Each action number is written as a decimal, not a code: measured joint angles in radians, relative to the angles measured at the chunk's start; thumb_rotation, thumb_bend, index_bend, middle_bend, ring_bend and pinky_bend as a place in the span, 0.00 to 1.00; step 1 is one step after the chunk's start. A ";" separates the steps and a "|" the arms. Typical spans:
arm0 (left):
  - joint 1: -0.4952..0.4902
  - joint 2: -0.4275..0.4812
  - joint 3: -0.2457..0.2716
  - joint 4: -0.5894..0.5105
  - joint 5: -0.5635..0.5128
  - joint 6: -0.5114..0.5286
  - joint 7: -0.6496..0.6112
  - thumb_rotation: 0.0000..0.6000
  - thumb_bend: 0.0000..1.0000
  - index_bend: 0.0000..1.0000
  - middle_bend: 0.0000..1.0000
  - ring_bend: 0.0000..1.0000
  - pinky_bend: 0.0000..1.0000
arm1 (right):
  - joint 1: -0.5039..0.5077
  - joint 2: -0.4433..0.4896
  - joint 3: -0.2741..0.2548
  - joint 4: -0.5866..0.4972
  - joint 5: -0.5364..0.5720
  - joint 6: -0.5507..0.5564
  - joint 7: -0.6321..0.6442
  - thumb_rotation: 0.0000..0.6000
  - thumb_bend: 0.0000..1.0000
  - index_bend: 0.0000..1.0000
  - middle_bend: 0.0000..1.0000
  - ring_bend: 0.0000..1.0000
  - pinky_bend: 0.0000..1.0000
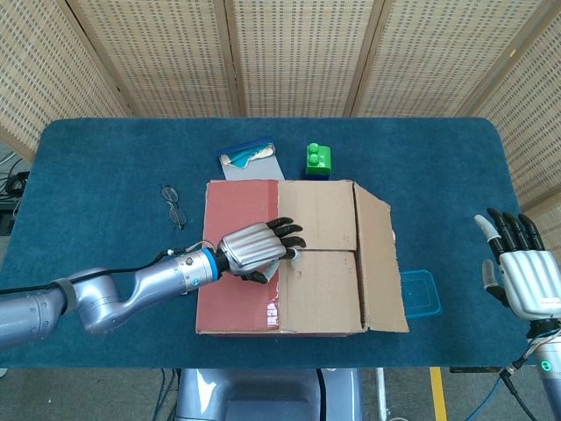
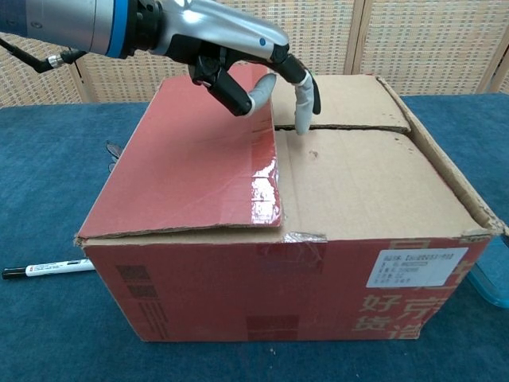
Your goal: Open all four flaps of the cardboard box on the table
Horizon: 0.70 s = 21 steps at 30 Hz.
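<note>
matt brown cardboard box (image 1: 320, 263) with glossy red flap (image 2: 191, 159); table (image 1: 88, 175) napped blue cloth.

left hand (image 1: 257, 249) fingers curled down, right hand (image 1: 526, 279) spread

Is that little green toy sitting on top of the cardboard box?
No. In the head view the green toy stands on the blue table just beyond the far edge of the cardboard box, not on it.

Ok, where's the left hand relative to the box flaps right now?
In the head view the left hand is over the cardboard box, at the red flap's inner edge, fingertips reaching down by the seam between the two brown flaps.
</note>
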<state>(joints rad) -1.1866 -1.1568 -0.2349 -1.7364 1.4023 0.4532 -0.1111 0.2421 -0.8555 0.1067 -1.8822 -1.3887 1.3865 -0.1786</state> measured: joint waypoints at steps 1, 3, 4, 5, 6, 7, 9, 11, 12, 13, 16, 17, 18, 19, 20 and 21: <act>-0.003 -0.002 0.003 -0.001 -0.019 0.000 0.019 0.70 0.92 0.38 0.20 0.05 0.00 | -0.001 0.000 0.000 0.001 -0.001 0.000 0.002 1.00 0.67 0.07 0.04 0.00 0.00; -0.008 -0.004 0.008 -0.003 -0.043 0.000 0.043 0.70 0.92 0.40 0.21 0.06 0.00 | -0.002 -0.001 0.000 0.002 -0.002 -0.002 0.003 1.00 0.67 0.07 0.04 0.00 0.00; -0.011 -0.005 0.012 -0.005 -0.056 0.000 0.058 0.70 0.92 0.41 0.22 0.07 0.00 | -0.003 -0.001 0.001 0.002 -0.002 -0.002 0.004 1.00 0.67 0.07 0.04 0.00 0.00; -0.013 -0.005 0.015 -0.007 -0.065 0.001 0.067 0.70 0.92 0.41 0.23 0.07 0.00 | -0.004 -0.002 0.001 0.002 -0.001 -0.002 0.005 1.00 0.67 0.07 0.04 0.00 0.00; -0.014 -0.004 0.017 -0.008 -0.072 0.002 0.076 0.70 0.92 0.43 0.24 0.08 0.00 | -0.005 -0.002 0.002 0.003 -0.001 -0.002 0.005 1.00 0.67 0.07 0.04 0.00 0.00; -0.016 -0.004 0.020 -0.010 -0.083 0.005 0.087 0.70 0.92 0.44 0.26 0.09 0.00 | -0.005 -0.003 0.002 0.003 -0.001 -0.002 0.006 1.00 0.67 0.07 0.04 0.00 0.00; -0.018 -0.003 0.024 -0.013 -0.100 0.011 0.105 0.70 0.92 0.45 0.27 0.10 0.00 | -0.006 -0.004 0.005 0.005 0.001 -0.003 0.008 1.00 0.67 0.07 0.04 0.00 0.00; -0.019 -0.001 0.028 -0.018 -0.119 0.022 0.124 0.70 0.92 0.47 0.29 0.11 0.00 | -0.006 -0.006 0.007 0.007 0.002 -0.005 0.009 1.00 0.67 0.07 0.04 0.00 0.00; -0.019 0.001 0.029 -0.020 -0.125 0.028 0.130 0.70 0.92 0.47 0.29 0.11 0.00 | -0.006 -0.007 0.008 0.007 0.002 -0.006 0.010 1.00 0.67 0.07 0.04 0.00 0.00; -0.019 0.003 0.031 -0.023 -0.133 0.035 0.138 0.70 0.92 0.48 0.30 0.12 0.00 | -0.006 -0.007 0.008 0.008 0.002 -0.007 0.010 1.00 0.67 0.07 0.04 0.00 0.00; -0.017 0.016 0.034 -0.032 -0.148 0.051 0.153 0.69 0.92 0.50 0.31 0.13 0.00 | -0.005 -0.009 0.011 0.009 0.003 -0.009 0.010 1.00 0.67 0.07 0.04 0.00 0.00; -0.016 0.020 0.034 -0.035 -0.151 0.055 0.155 0.70 0.92 0.50 0.31 0.13 0.00 | -0.005 -0.010 0.012 0.010 0.003 -0.010 0.011 1.00 0.67 0.07 0.04 0.00 0.00; -0.016 0.024 0.035 -0.038 -0.154 0.058 0.157 0.70 0.92 0.50 0.31 0.13 0.00 | -0.005 -0.010 0.013 0.010 0.004 -0.011 0.011 1.00 0.67 0.07 0.04 0.00 0.00; -0.014 0.029 0.035 -0.041 -0.156 0.061 0.159 0.70 0.92 0.50 0.31 0.13 0.00 | -0.005 -0.011 0.014 0.011 0.004 -0.011 0.012 1.00 0.67 0.07 0.04 0.00 0.00; -0.013 0.033 0.035 -0.044 -0.158 0.064 0.160 0.70 0.92 0.50 0.32 0.14 0.00 | -0.005 -0.011 0.015 0.012 0.005 -0.012 0.013 1.00 0.67 0.07 0.04 0.00 0.00; -0.012 0.038 0.035 -0.046 -0.160 0.066 0.160 0.70 0.92 0.50 0.32 0.14 0.00 | -0.004 -0.012 0.016 0.013 0.007 -0.013 0.014 1.00 0.67 0.07 0.04 0.00 0.00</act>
<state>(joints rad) -1.1990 -1.1187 -0.1998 -1.7828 1.2426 0.5194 0.0493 0.2378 -0.8675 0.1230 -1.8695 -1.3818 1.3735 -0.1641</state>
